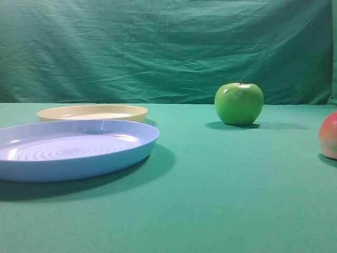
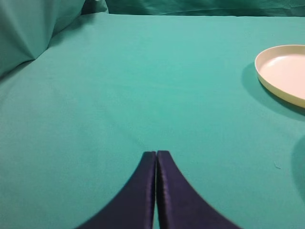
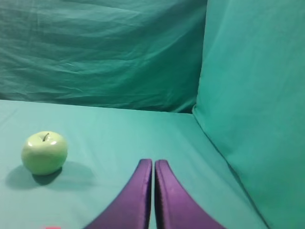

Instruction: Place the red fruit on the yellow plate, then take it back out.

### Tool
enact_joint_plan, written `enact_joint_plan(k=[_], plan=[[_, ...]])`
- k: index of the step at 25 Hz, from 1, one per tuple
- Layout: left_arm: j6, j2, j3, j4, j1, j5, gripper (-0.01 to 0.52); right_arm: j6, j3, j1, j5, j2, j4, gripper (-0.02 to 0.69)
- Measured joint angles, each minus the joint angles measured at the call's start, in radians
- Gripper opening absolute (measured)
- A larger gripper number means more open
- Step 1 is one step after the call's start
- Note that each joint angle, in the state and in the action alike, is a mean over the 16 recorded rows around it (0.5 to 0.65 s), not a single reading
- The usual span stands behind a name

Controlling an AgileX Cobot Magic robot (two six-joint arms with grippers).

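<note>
High view: the red fruit (image 1: 329, 135) sits on the green cloth (image 1: 221, 200) at the far right edge, well apart from the yellow plate (image 1: 92, 112), which lies just behind the blue plate (image 1: 73, 148). A green apple (image 1: 239, 103) stands between them, farther back.

Left wrist: left gripper (image 2: 156, 157) pressed together, empty, plate off to its right.

Right wrist: right gripper (image 3: 153, 164) pressed together, apple to its left.

Red-to-peach fruit (image 1: 329, 135), cream yellow plate (image 1: 92, 112), ridged light blue plate (image 1: 73, 149), shiny green apple (image 1: 239, 103), green surface (image 1: 221, 195)
</note>
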Motion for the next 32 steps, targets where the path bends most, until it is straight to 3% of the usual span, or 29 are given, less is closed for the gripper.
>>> enact_joint_plan(k=[12,32], plan=[[0.0,0.0,0.0,0.0,0.0,0.0,0.0,0.036,0.215,-0.022,-0.083,-0.031,0.011,0.0],[0.0,0.0,0.0,0.0,0.0,0.0,0.0,0.025,0.233,-0.023,-0.006,-0.031,0.029,0.0]])
